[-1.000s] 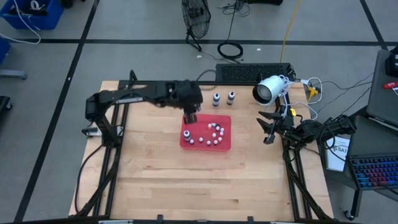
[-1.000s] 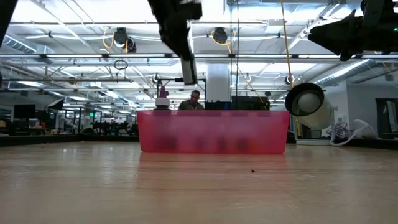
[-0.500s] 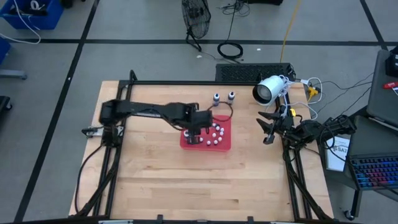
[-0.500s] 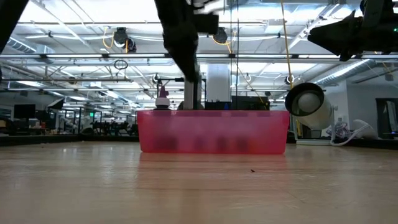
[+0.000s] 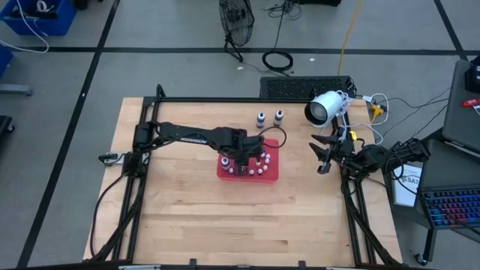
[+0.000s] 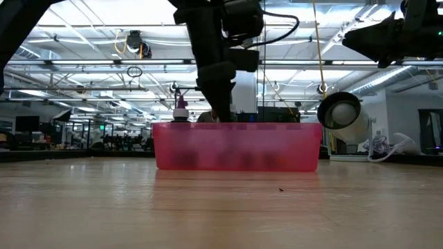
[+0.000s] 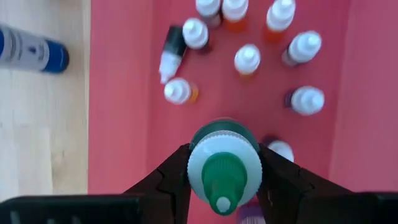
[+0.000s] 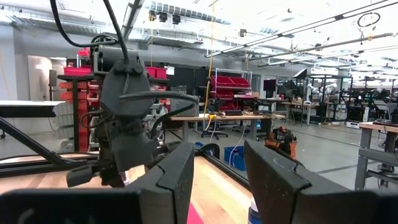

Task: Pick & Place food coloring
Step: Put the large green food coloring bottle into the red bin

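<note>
A green-capped bottle (image 7: pixel 224 171) is clamped between the left gripper's (image 7: pixel 225 186) fingers (image 7: pixel 168 180), seized at the cap and collar so that its nozzle points toward the wrist camera; the grip suits either lifting it out of the red tray (image 5: pixel 274 174) or setting it down there, and which cannot be determined. The bottle sits low inside the tray, toward its left half and front edge. Other bottles (image 7: pixel 247 58) with white caps stand loosely grouped on the tray floor beyond it, and one (image 7: pixel 171 53) lies on its side toward the tray's back wall. Two further bottles (image 5: pixel 269 117) stand upright on the table just behind the tray's back edge, placed clear of it and side by side; these appear to be either sorted out or awaiting collection. The left arm (image 5: pixel 191 137) reaches from the table's left edge across to the tray, wrist bent so the fingers point straight down; the low view shows the gripper (image 6: pixel 220 111) dipping behind the tray's rim. The right gripper (image 5: pixel 324 156) waits near the table's right edge, its fingers (image 8: pixel 180 171) apart and holding nothing.
</note>
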You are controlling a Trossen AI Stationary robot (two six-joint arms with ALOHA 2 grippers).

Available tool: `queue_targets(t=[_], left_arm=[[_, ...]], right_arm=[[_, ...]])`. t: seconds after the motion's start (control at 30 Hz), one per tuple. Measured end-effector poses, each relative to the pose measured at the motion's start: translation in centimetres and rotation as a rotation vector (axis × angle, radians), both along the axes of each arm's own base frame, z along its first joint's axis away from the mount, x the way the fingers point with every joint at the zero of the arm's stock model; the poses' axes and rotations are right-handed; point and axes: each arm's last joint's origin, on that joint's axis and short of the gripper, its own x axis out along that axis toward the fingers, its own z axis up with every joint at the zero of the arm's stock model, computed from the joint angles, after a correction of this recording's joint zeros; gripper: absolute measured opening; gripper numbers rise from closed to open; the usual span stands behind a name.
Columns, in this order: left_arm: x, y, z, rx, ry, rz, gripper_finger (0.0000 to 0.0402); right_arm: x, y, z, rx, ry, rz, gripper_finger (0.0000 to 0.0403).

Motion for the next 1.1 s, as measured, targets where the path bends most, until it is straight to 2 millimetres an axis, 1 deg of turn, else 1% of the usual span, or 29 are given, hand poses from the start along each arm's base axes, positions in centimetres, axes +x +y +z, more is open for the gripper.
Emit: queue_targets(t=[0.43, 0.57, 0.63, 0.73, 0.83, 0.93, 1.03, 1.1], left_arm=[[0.71, -0.19, -0.14, -0.079, -0.060, -0.055, 0.0142], [0.70, -0.21, -0.14, -0.088, -0.060, -0.049, 0.0143], [0.71, -0.20, -0.14, -0.090, -0.062, -0.041, 0.0166], [0.71, -0.18, -0.14, -0.088, -0.064, -0.022, 0.0218], [0.69, -0.03, -0.12, -0.039, -0.064, 0.015, 0.0253], [0.68, 0.12, -0.11, 0.002, -0.063, 0.041, 0.0265], [0.66, 0.17, -0.08, 0.020, -0.062, 0.040, 0.0262], [0.46, 0.16, 0.39, 0.021, -0.066, 0.039, 0.0255]], right_arm=[[0.00, 0.00, 0.01, 0.000, -0.001, 0.000, 0.0132], [0.00, 0.00, 0.01, 0.000, -0.002, 0.000, 0.0132], [0.00, 0.00, 0.01, 0.000, -0.001, 0.000, 0.0132], [0.00, 0.00, 0.01, 0.000, -0.001, 0.000, 0.0132], [0.00, 0.00, 0.01, 0.000, -0.001, 0.000, 0.0132], [0.00, 0.00, 0.00, 0.000, -0.001, 0.000, 0.0132], [0.00, 0.00, 0.01, 0.000, -0.001, 0.000, 0.0132], [0.00, 0.00, 0.01, 0.000, -0.001, 0.000, 0.0132]])
